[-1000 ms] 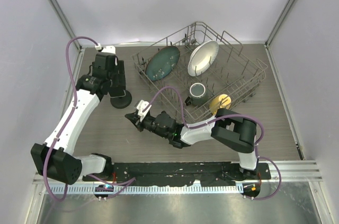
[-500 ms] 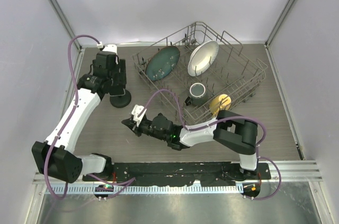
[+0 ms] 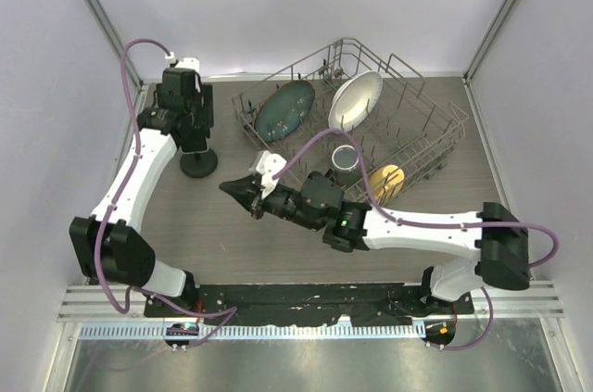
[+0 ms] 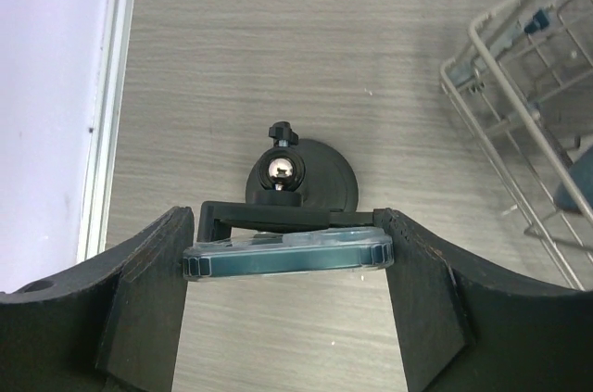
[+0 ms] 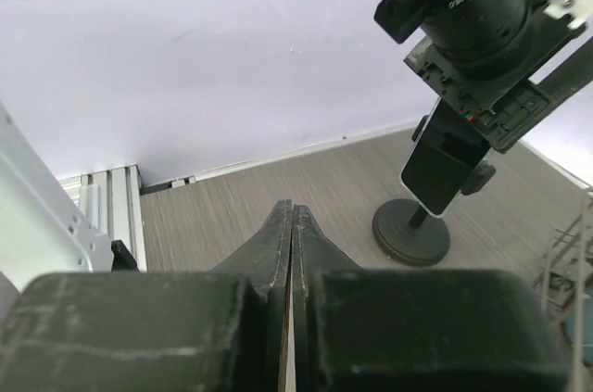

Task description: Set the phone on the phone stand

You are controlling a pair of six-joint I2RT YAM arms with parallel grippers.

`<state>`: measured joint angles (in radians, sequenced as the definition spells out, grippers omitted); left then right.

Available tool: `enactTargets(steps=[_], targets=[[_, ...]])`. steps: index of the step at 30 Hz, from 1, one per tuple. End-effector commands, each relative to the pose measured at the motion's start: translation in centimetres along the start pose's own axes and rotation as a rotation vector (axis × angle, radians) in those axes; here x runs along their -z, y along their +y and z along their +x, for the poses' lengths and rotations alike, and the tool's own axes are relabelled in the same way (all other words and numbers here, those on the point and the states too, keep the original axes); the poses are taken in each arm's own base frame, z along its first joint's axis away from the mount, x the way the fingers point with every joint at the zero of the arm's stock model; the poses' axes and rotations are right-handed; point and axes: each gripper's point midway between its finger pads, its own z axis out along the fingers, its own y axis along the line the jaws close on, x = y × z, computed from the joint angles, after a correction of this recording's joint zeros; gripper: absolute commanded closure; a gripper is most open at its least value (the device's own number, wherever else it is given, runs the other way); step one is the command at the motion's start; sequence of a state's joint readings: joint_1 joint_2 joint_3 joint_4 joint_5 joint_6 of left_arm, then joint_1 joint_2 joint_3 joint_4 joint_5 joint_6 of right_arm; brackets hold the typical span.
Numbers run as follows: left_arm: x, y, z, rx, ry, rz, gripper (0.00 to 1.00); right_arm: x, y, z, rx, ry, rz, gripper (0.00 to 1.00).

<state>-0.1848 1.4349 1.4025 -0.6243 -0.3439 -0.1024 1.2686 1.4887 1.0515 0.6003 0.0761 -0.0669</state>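
The left claw (image 4: 289, 248) is clamped on the phone (image 4: 269, 258), one finger (image 4: 153, 271) pressed against each of its long sides. In the left wrist view the phone shows edge-on. It lies directly over the phone stand (image 4: 310, 186), just in front of the stand's black cradle bar, with the shiny ball joint and round disc base behind. I cannot tell whether the phone already rests in the cradle or only sits against it.

From the right wrist camera the phone (image 5: 439, 170) hangs tilted under the left claw (image 5: 454, 105). Its lower end is above the disc base of the phone stand (image 5: 410, 223) and close to the stand's short upright. The stand sits on the wood-grain surface (image 3: 204, 225), close to the white back wall.

In the top view the left claw (image 3: 193, 137) is straight above the phone stand (image 3: 198, 165) and covers most of it, leaving only the base showing.

The right claw (image 3: 243, 190) is to the right of the stand and nearer the arm bases, apart from it, and points toward it. Its fingers (image 5: 278, 234) are pressed together with nothing between them.

A wire dish rack (image 3: 422, 146) stands on the surface well to the right of the stand, holding a teal plate (image 3: 284, 110), a white plate (image 3: 356, 100) and a cup (image 3: 346, 160).
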Motion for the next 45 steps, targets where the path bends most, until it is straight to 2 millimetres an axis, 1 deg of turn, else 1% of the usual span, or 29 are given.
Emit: enactTargets(steps=[1, 2, 3, 4, 5, 6, 8, 9, 11, 12, 13, 15, 16, 18, 19, 20, 21, 22, 23, 26, 27, 29, 30, 33, 35, 36, 38, 44, 45], targets=[[0.4, 2.0, -8.6, 0.051, -0.244, -0.034, 1.00, 1.7, -2.1, -2.6, 0.038, 0.022, 0.054, 0.96], [-0.1, 2.3, -9.0, 0.060, -0.248, -0.017, 1.00, 2.2, -2.8, -3.4, 0.039, 0.010, 0.069, 0.96], [-1.1, 2.3, -9.1, 0.061, -0.235, -0.013, 1.00, 2.6, -3.1, -2.9, 0.045, 0.033, 0.075, 0.96], [-1.1, 2.5, -10.2, 0.071, -0.253, -0.005, 1.00, 2.9, -3.5, -3.1, 0.048, 0.036, 0.084, 0.96], [-1.6, 2.9, -10.7, 0.076, -0.262, 0.004, 1.00, 3.2, -3.9, -3.4, 0.052, 0.035, 0.094, 0.96], [-2.6, 2.8, -10.7, 0.073, -0.253, 0.014, 1.00, 3.5, -4.6, -2.8, 0.055, 0.057, 0.110, 0.96], [-3.1, 3.4, -12.0, 0.076, -0.292, 0.016, 1.00, 4.0, -5.4, -2.7, 0.055, 0.067, 0.126, 0.96], [-3.6, 3.3, -12.3, 0.073, -0.296, 0.036, 1.00, 4.4, -6.2, -2.5, 0.058, 0.078, 0.142, 0.96], [-4.5, 3.6, -13.4, 0.071, -0.318, 0.044, 1.00, 4.7, -6.8, -2.4, 0.059, 0.088, 0.156, 0.96], [-4.7, 3.4, -13.9, 0.067, -0.331, 0.063, 1.00, 5.0, -7.2, -2.6, 0.063, 0.092, 0.163, 0.96], [-5.3, 3.3, -14.4, 0.066, -0.341, 0.068, 1.00, 5.2, -7.7, -2.6, 0.064, 0.095, 0.175, 0.96], [-5.6, 3.2, -15.4, 0.035, -0.372, 0.074, 1.00, 5.5, -8.3, -2.4, 0.070, 0.109, 0.188, 0.96], [-5.8, 2.9, -16.2, 0.028, -0.390, 0.088, 1.00, 5.7, -8.7, -2.6, 0.073, 0.108, 0.197, 0.96], [-7.0, 2.5, -16.6, 0.012, -0.401, 0.095, 1.00, 5.9, -9.1, -2.6, 0.074, 0.115, 0.209, 0.96], [-7.1, 2.6, -17.4, 0.009, -0.420, 0.094, 1.00, 6.1, -9.2, -2.7, 0.073, 0.113, 0.214, 0.96], [-8.4, 2.3, -17.1, 0.004, -0.407, 0.095, 1.00, 6.2, -9.4, -2.7, 0.073, 0.115, 0.218, 0.96], [-8.9, 2.2, -17.3, -0.004, -0.409, 0.096, 1.00, 6.2, -9.4, -2.5, 0.072, 0.123, 0.221, 0.96], [-8.9, 2.3, -18.0, -0.005, -0.426, 0.095, 1.00, 6.3, -9.5, -2.6, 0.072, 0.123, 0.224, 0.96], [-10.1, 1.9, -17.9, -0.009, -0.422, 0.103, 1.00, 6.5, -9.7, -2.6, 0.074, 0.125, 0.231, 0.96], [-11.0, 1.6, -19.1, -0.003, -0.460, 0.111, 1.00, 6.7, -10.3, -2.3, 0.085, 0.145, 0.251, 0.96], [-11.8, 1.4, -19.4, 0.000, -0.464, 0.113, 1.00, 6.8, -10.5, -2.2, 0.088, 0.148, 0.260, 0.96], [-12.4, 1.1, -19.9, -0.001, -0.481, 0.123, 1.00, 6.9, -10.9, -2.0, 0.092, 0.156, 0.271, 0.96], [-13.1, 0.9, -20.1, -0.001, -0.484, 0.126, 1.00, 6.9, -11.1, -2.1, 0.092, 0.155, 0.276, 0.96], [-14.1, 0.6, -20.7, -0.006, -0.497, 0.131, 1.00, 6.9, -11.4, -1.6, 0.093, 0.168, 0.289, 0.96], [-14.4, 0.5, -21.1, -0.011, -0.510, 0.131, 1.00, 6.9, -11.6, -1.3, 0.101, 0.176, 0.294, 0.96], [-14.9, 0.5, -21.1, -0.015, -0.510, 0.127, 1.00, 6.8, -11.8, -0.9, 0.104, 0.186, 0.301, 0.96], [-14.9, 0.6, -21.7, -0.010, -0.526, 0.118, 1.00, 6.7, -11.9, -0.7, 0.106, 0.194, 0.304, 0.96], [-16.0, 0.5, -20.8, 0.006, -0.495, 0.120, 1.00, 6.4, -11.9, -0.6, 0.102, 0.187, 0.298, 0.96], [-16.1, 0.8, -20.7, 0.013, -0.489, 0.103, 0.98, 6.4, -11.8, -0.6, 0.100, 0.187, 0.297, 0.96]])
